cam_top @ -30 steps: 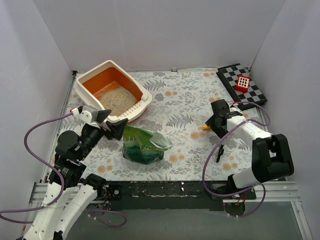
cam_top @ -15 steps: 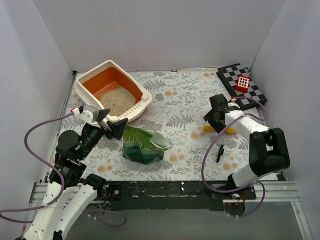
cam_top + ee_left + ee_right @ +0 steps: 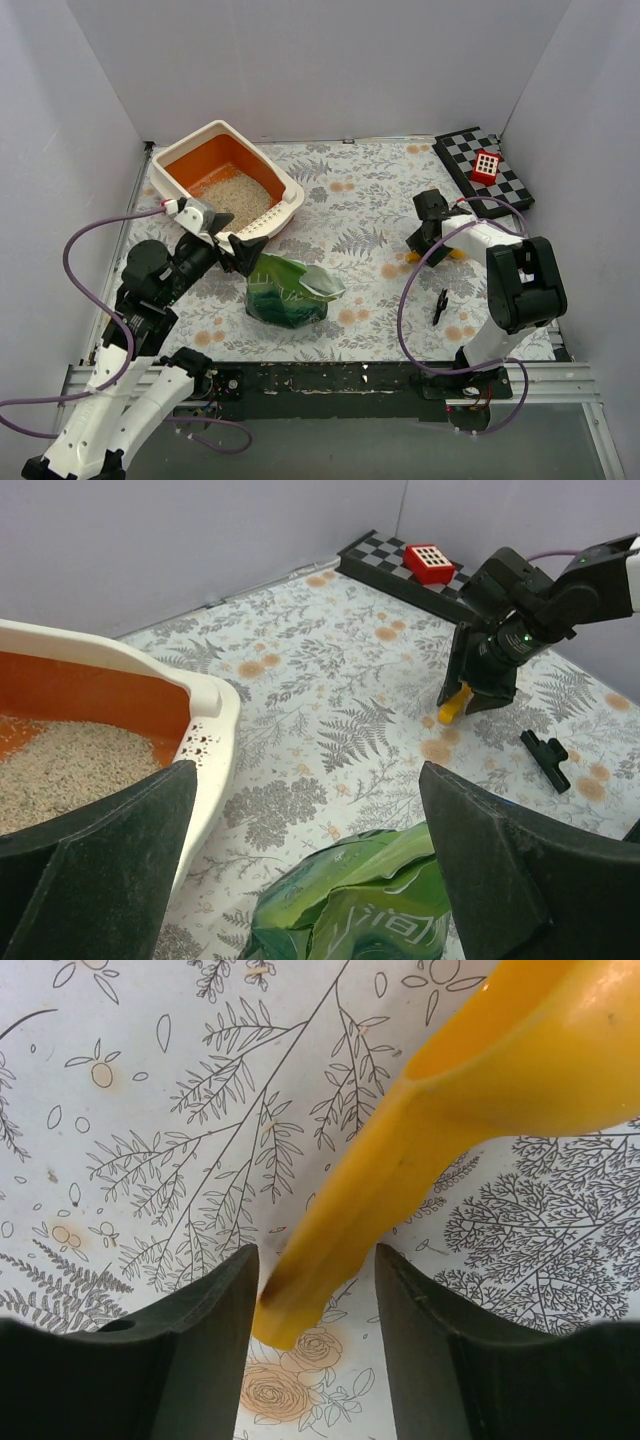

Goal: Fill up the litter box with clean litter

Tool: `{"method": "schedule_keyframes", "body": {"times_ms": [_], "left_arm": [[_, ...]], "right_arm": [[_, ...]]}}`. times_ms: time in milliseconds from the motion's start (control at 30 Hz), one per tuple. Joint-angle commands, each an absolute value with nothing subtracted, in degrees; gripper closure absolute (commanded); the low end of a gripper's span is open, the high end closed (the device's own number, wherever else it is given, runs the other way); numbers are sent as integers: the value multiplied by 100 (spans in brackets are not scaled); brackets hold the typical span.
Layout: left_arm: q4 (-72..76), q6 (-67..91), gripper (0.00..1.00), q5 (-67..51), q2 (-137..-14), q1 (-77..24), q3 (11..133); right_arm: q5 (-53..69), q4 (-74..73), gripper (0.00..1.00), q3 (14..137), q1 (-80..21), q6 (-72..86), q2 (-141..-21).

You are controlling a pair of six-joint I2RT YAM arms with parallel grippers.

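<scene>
Plain pale grey walls (image 3: 320,60) enclose a small booth on three sides. The surface (image 3: 360,200) is white, printed with grey ferns and small orange flowers. A black-and-white checkered board (image 3: 462,150) lies in the far right corner. A dark metal rail (image 3: 330,378) runs along the near edge. Lighting is soft and even.

1. A lab-style robot test cell: plain white walls (image 3: 330,70) enclose the table from 9 through 12 to 3 o'clock.
2. At 6 o'clock, a metal rail (image 3: 575,380) carries the left arm (image 3: 150,290) and right arm (image 3: 520,290), trailing purple cables (image 3: 67,262).
3. Props sit on a floral cloth (image 3: 370,200): the litter box (image 3: 293,190) at 10 o'clock, a checkered board (image 3: 505,185) at 2 o'clock.
</scene>
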State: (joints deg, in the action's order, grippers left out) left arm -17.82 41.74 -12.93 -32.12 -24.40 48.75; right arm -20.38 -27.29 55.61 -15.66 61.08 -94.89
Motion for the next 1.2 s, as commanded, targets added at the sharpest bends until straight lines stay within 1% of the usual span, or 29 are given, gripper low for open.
{"method": "schedule_keyframes", "body": {"times_ms": [0, 133, 200, 233, 400, 467, 533, 633, 700, 767, 867, 1033, 1100, 1167], "left_arm": [[-1925, 4078, 5, -1608, -3375, -2461, 4958], [-1890, 4078, 5, -1679, -3419, -2461, 4887], [-1916, 4087, 5, -1749, -3437, -2461, 4904], [-1951, 4087, 5, -1775, -3445, -2470, 4939], [-2389, 4201, 7, -1898, -3638, -2461, 5491], [-2697, 4245, 7, -1942, -3857, -2461, 5843], [-2979, 4201, 7, -2169, -4095, -2470, 6151], [-2988, 4341, 7, -2626, -4350, -2461, 6573], [-2980, 4377, 7, -2882, -4508, -2470, 6801], [-2927, 4359, 7, -2988, -4605, -2470, 6952], [-2752, 4324, 7, -3400, -4719, -2470, 7040], [-2304, 4534, 7, -4068, -4965, -2470, 7101], [-2154, 4719, 7, -4288, -5158, -2461, 7206], [-2066, 4877, 7, -4499, -5360, -2461, 7391]], "right_arm": [[-2153, -2848, 51, 5546, -1521, 6135, -9633], [-2144, -2769, 74, 5388, -1512, 6091, -9545], [-2083, -2760, 94, 5318, -1512, 6047, -9466], [-2013, -2786, 99, 5274, -1512, 6012, -9414], [-1750, -2699, 99, 4774, -1713, 5915, -8738], [-1583, -2532, 99, 4632, -1854, 5601, -8334], [-1460, -2470, 99, 4754, -2082, 5057, -7930], [-1056, -2592, 99, 5184, -2302, 4283, -7306], [-469, -2584, 99, 5457, -2338, 3607, -6901], [530, -2724, 99, 5764, -2338, 3000, -6567], [1824, -3408, 99, 6256, -2355, 2200, -6171], [3635, -4463, 99, 6872, -2434, 1233, -5608], [4190, -4920, 99, 7127, -2496, 907, -5529], [4376, -5377, 99, 7382, -2566, 616, -5458]]}}
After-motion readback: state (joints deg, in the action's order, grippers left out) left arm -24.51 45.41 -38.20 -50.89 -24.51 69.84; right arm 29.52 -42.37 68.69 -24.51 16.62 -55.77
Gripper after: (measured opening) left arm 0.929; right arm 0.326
